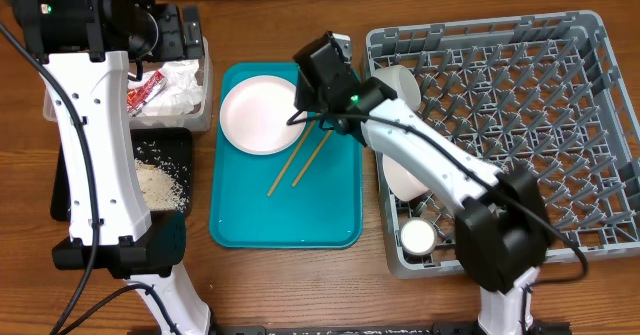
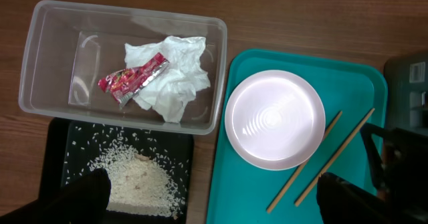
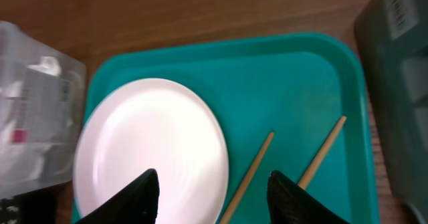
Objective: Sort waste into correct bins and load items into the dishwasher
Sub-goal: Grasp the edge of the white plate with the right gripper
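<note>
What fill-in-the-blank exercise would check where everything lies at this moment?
The small red printed snack wrapper lies on the crumpled white paper tissue inside the ____ plastic rectangular tub.
The loose white rice grains lie in the shallow ____ rectangular tray.
On the teal serving tray, ____ thin wooden chopsticks lie beside the round white plate.
Missing words: clear; black; two.

No legible text, print on red wrapper (image 2: 134, 77) too small to read, label (image 3: 402, 6) on rack (image 3: 394, 117) blurred
</note>
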Robot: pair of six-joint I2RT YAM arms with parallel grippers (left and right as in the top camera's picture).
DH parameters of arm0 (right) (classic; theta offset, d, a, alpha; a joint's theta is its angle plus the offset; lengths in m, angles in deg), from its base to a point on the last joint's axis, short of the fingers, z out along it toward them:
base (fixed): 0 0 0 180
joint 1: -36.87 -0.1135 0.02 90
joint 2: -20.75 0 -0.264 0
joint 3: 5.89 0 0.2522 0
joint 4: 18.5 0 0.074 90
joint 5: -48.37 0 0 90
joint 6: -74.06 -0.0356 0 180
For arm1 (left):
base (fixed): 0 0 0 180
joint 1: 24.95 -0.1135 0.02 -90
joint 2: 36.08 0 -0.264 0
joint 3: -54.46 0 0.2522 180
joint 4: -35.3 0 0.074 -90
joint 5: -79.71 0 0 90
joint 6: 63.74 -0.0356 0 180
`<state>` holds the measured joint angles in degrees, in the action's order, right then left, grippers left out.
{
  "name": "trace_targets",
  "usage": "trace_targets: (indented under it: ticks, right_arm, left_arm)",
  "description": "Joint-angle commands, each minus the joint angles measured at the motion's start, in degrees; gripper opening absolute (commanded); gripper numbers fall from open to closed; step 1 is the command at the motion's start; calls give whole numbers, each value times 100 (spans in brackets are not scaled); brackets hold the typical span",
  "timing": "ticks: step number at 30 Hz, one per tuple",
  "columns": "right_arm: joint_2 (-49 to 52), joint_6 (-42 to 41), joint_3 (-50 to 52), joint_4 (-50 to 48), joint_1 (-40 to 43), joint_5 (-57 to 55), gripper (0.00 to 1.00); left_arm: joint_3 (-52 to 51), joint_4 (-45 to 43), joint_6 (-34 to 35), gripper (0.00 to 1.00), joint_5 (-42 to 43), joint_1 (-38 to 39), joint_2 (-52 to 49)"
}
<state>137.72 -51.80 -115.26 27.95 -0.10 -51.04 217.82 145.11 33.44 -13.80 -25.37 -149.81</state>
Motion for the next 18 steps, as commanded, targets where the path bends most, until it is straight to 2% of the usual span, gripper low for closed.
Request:
trace_targets:
  ticks: [1, 9, 18]
  right_arm:
    - [417, 7, 42, -190, -17, 577, 54]
    - [999, -42, 39, -468, -20, 719, 52]
    - [1390, -656, 39, -695, -44, 903, 38]
  left_arm:
    - [52, -11, 57, 100, -48, -31, 59]
    - [52, -9, 57, 100, -48, -31, 59]
    - [52, -11, 57, 100, -48, -31, 59]
